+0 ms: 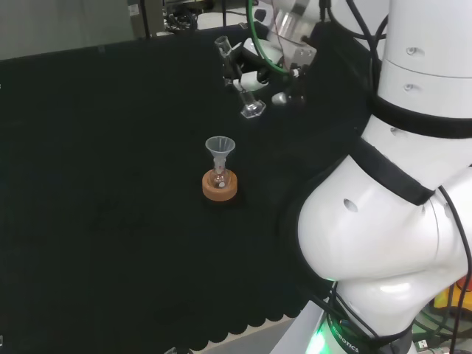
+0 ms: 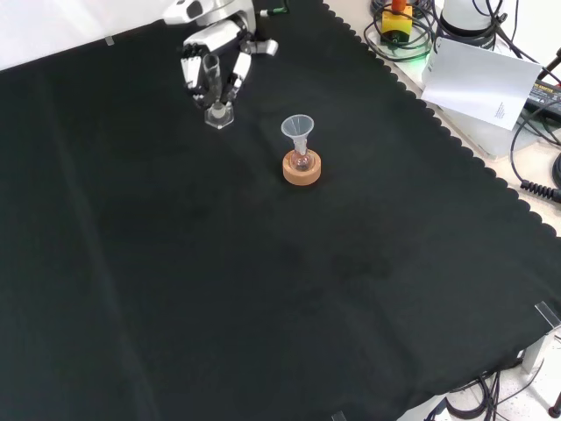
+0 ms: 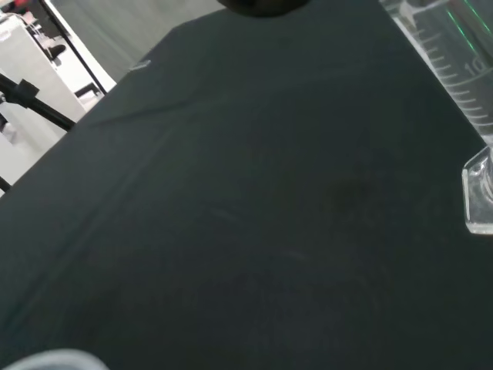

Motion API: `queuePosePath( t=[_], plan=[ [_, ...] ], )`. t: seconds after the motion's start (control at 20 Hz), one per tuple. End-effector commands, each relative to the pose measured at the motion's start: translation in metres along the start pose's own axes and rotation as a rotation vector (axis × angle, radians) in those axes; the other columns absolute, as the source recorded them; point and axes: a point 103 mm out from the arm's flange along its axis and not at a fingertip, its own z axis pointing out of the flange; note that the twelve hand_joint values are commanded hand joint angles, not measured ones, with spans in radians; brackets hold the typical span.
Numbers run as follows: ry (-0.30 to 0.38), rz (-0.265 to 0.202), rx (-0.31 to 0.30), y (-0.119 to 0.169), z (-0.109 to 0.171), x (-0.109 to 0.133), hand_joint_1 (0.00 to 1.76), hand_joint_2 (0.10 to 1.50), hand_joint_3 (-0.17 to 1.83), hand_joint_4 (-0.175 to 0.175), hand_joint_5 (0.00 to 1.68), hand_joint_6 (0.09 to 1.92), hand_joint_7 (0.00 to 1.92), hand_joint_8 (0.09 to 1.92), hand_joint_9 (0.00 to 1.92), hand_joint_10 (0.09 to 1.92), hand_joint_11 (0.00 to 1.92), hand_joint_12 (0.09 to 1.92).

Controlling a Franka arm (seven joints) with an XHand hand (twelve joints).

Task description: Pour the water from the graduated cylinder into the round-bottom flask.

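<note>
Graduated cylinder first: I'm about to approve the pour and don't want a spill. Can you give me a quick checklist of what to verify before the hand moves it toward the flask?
1. Hand shut on the graduated cylinder: ok, fingers curl round its tube in the front view.
2. Cylinder upright: ok, only slightly tilted, hexagonal foot lowest.
3. Foot off the black cloth: ok, held well above it.
4. Water level in the cylinder: cannot tell, though the wrist view shows its graduation marks.
5. Funnel seated in the round-bottom flask: ok, upright in its neck.
6. Flask steady on its cork ring: ok, and nothing stands between it and the cylinder.
</note>
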Motion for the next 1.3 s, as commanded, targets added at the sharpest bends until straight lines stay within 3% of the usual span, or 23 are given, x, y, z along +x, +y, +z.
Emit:
queuePosePath(
  t=[0.05, 0.45, 1.0, 1.3],
  plan=[
    [-0.041, 0.066, 0.040, -0.054, -0.017, -0.008, 1.27, 1.09, 0.00, -0.175, 1.03, 0.93, 1.05, 0.92, 1.47, 0.09, 1.32, 0.70],
    [-0.130, 0.106, 0.184, -0.111, -0.011, -0.005, 1.27, 1.09, 0.00, -0.175, 1.03, 0.93, 1.05, 0.92, 1.47, 0.09, 1.32, 0.70],
    [-0.255, 0.037, 0.459, -0.130, 0.006, 0.001, 1.27, 1.09, 0.00, -0.175, 1.03, 0.93, 1.05, 0.92, 1.47, 0.09, 1.32, 0.70],
    [-0.310, 0.009, 0.566, -0.137, 0.013, 0.010, 1.27, 1.09, 0.00, -0.175, 1.03, 0.93, 1.05, 0.91, 1.47, 0.09, 1.32, 0.70]
  ],
)
